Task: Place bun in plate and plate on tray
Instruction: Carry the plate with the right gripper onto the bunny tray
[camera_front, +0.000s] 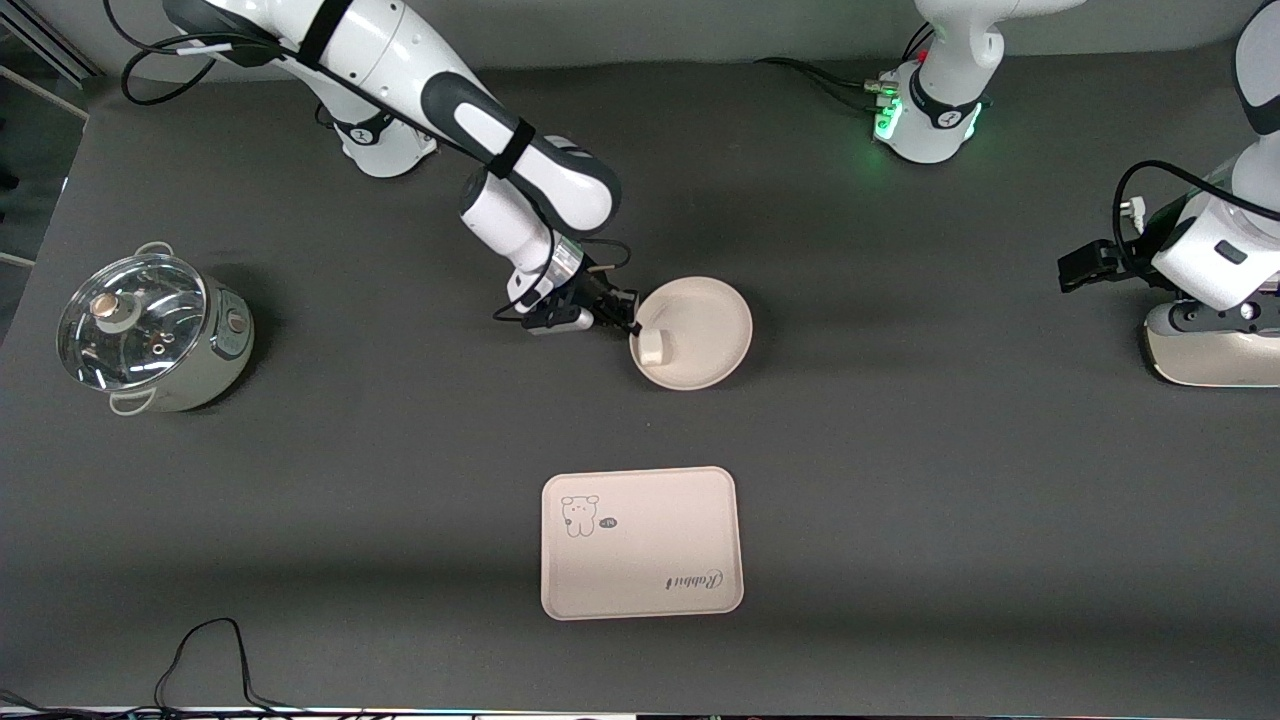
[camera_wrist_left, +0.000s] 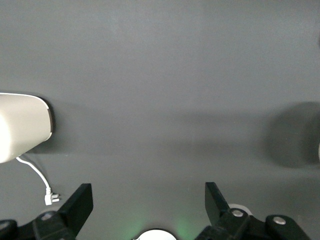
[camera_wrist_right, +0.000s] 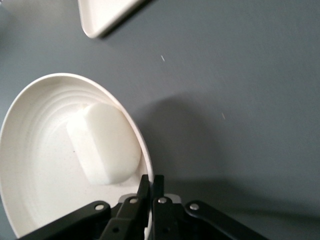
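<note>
The right end effector (camera_front: 632, 326) is pinched shut on the rim of the plate (camera_front: 705, 335), at the edge toward the right arm's end of the surface, so the dish lies straight out from its fingers (camera_wrist_right: 150, 192). The bun (camera_front: 655, 347) sits inside the plate, just within that gripped rim, lying on its side with its long axis roughly along the rim. The tray (camera_front: 641, 542) is nearer the front camera than the plate, well apart from it, close to the surface's front edge, its long side running along that edge; the carry should run from the plate toward it. The right arm is clearly the nearer one. The left end effector (camera_wrist_left: 149, 202) waits wide open and empty over the left arm's end of the surface

Plate and tray are smooth matte cream, the plate faintly ringed; the bun looks soft and chalky white
</note>
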